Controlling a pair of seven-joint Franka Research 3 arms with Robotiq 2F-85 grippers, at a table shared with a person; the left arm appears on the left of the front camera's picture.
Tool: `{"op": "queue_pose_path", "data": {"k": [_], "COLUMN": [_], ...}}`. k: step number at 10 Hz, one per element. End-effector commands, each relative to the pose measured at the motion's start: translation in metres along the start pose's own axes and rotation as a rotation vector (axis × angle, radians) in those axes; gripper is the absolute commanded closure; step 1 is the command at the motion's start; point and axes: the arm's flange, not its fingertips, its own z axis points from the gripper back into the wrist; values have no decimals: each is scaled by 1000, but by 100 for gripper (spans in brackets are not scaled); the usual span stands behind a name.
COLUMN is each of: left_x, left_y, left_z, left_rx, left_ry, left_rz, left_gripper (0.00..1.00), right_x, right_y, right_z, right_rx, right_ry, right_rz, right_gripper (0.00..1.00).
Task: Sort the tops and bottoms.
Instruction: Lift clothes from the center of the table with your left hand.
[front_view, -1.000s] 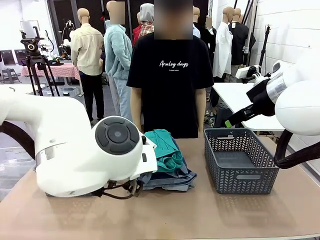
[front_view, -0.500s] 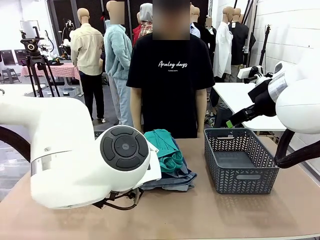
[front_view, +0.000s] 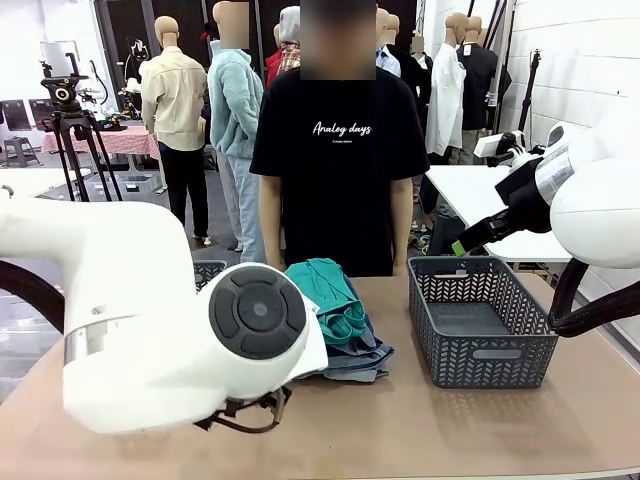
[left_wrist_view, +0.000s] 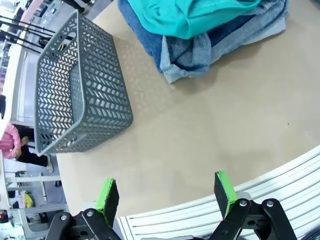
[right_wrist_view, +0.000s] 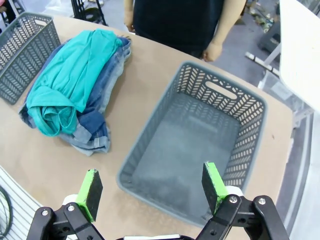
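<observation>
- Teal top (right_wrist_view: 70, 85) lies atop the denim shorts (right_wrist_view: 97, 127), one unsorted pile beside the empty grey basket (right_wrist_view: 150, 132).
- Left gripper (left_wrist_view: 165, 192) and right gripper (right_wrist_view: 151, 186) hover, fingers spread wide, empty.

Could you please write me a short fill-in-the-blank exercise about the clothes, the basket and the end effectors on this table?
1. The teal top lies on ___ of the denim shorts.
2. The grey basket on the robot's right is ___.
3. The left end effector and the right end effector both have their jaws ___, holding nothing.
Missing words: top; empty; open.
</observation>
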Motion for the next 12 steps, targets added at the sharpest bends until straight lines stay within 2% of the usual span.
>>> {"op": "queue_pose_path", "data": {"k": [1, 11, 12], "left_x": [8, 5, 20], "left_y": [9, 8, 26], "left_z": [-5, -4, 0], "left_rx": [-5, 2, 23], "left_ry": [-5, 6, -21], "left_rz": [-27, -10, 30], "left_gripper": [0, 0, 0], "right_x": [0, 0, 0], "right_y": [-1, -1, -1], "right_z": [0, 0, 0], "right_rx": [2, 2, 2], "right_ry": [-4, -4, -4], "right_rz": [2, 2, 2], "right_gripper": [0, 0, 0]}}
